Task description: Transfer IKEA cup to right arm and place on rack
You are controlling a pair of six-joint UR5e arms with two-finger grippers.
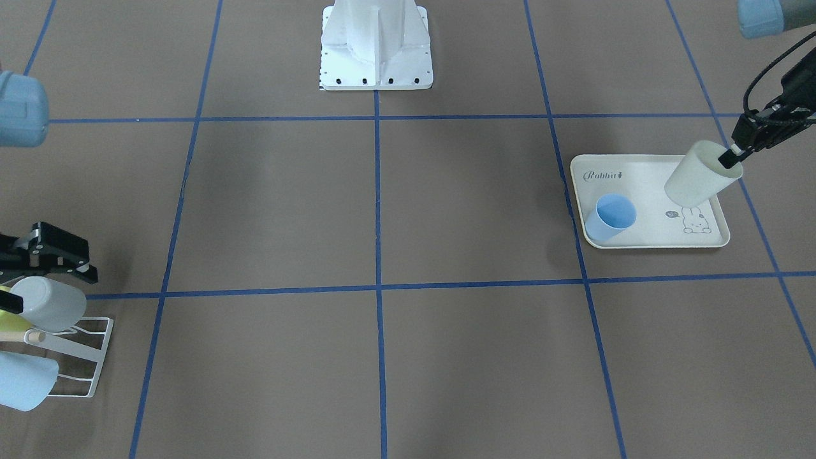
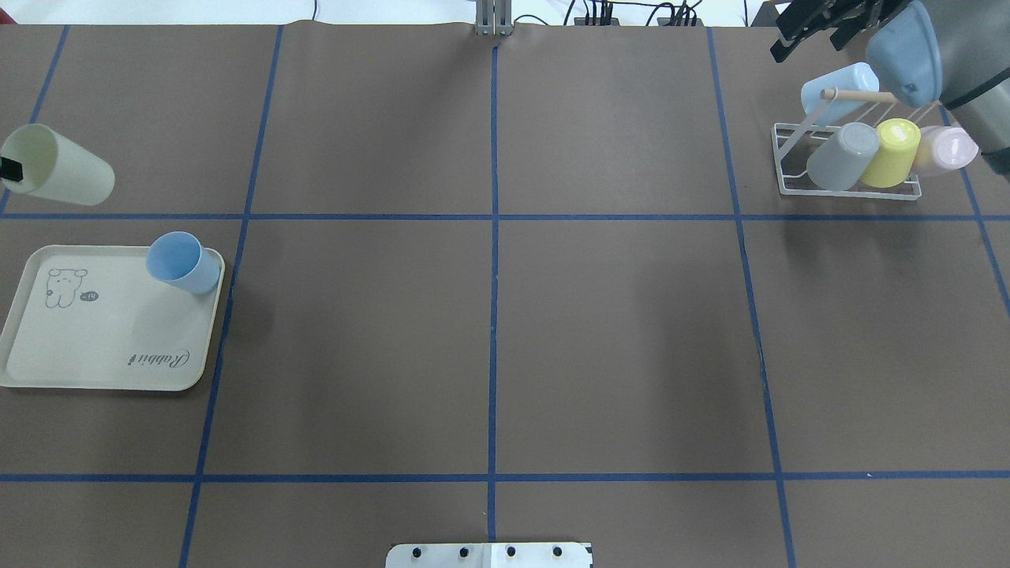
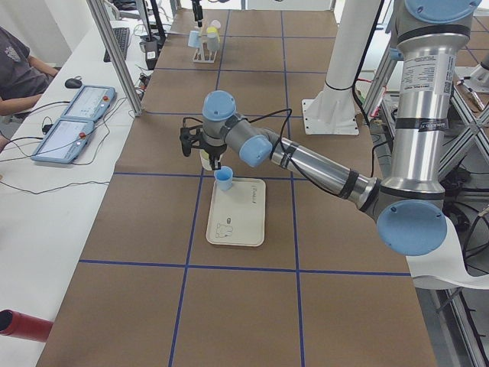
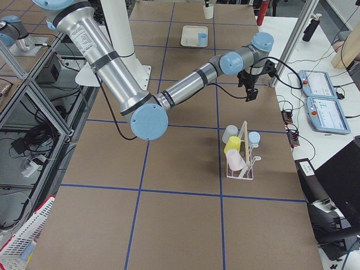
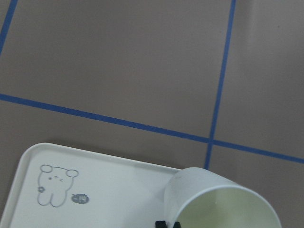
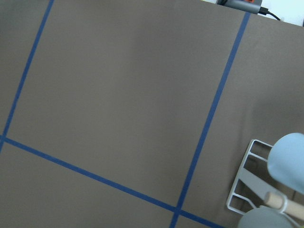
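Observation:
A pale cream IKEA cup (image 1: 700,182) hangs tilted above the far corner of the Rabbit tray (image 1: 644,237), clear of it. My left gripper (image 1: 730,155) is shut on its rim, one finger inside the cup (image 2: 59,175). In the left wrist view the cup's mouth (image 5: 223,202) fills the lower right. The white wire rack (image 2: 789,170) stands at the far right and holds light blue, grey, yellow and pink cups. My right gripper (image 2: 809,35) hovers open just beyond the rack, holding nothing, and the front view shows this gripper (image 1: 64,264) above the grey cup (image 1: 48,303).
A blue cup (image 2: 181,262) stands upright at the tray's corner (image 2: 102,347). The right wrist view shows the rack's edge (image 6: 247,180) at its lower right. Blue tape lines grid the brown table. A person and control tablets are beyond the far edge.

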